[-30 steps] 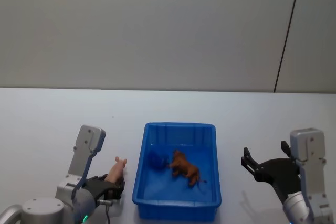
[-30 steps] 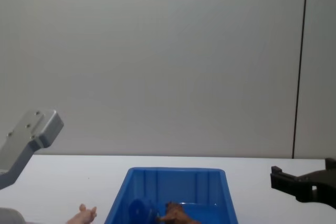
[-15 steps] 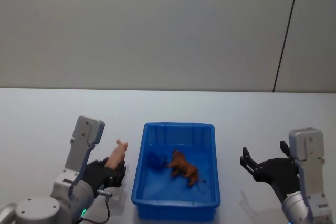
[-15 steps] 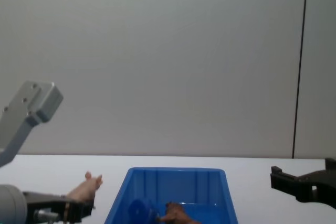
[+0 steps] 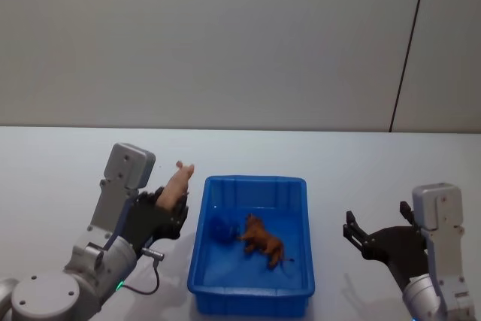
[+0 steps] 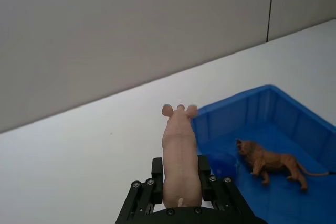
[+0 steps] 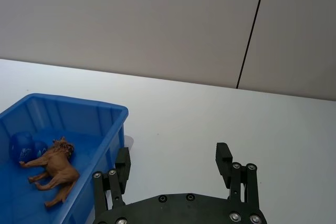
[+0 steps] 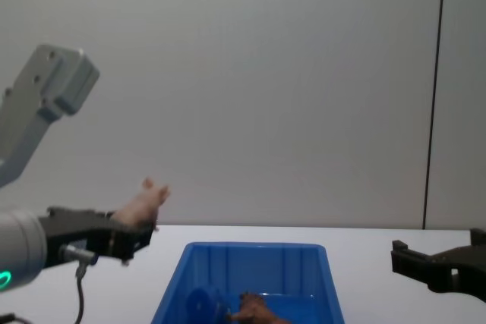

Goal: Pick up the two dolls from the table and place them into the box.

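One pig [image 5: 177, 183] gripped in left jaws [image 5: 167, 204], off the table [image 5: 60, 163]: carry toward 3 o'clock over box [image 5: 225, 291], release beside lion [image 5: 264, 240]; right jaws [image 5: 376, 242] wide, idle.

So there's 2 dolls here. The brown lion [image 5: 264, 240] with the mane and skinny tail is lying inside the blue box [image 5: 251, 297], about mid-floor, head end right beside a dark blue round thing. The pale pink pig [image 5: 178, 183] is up in the air, pinched in the left gripper [image 5: 164, 208], snout and ears poking out past the fingers, just left of the box's far-left corner. The box sits on the white table [image 5: 68, 163], ribbed sloping walls, open top.
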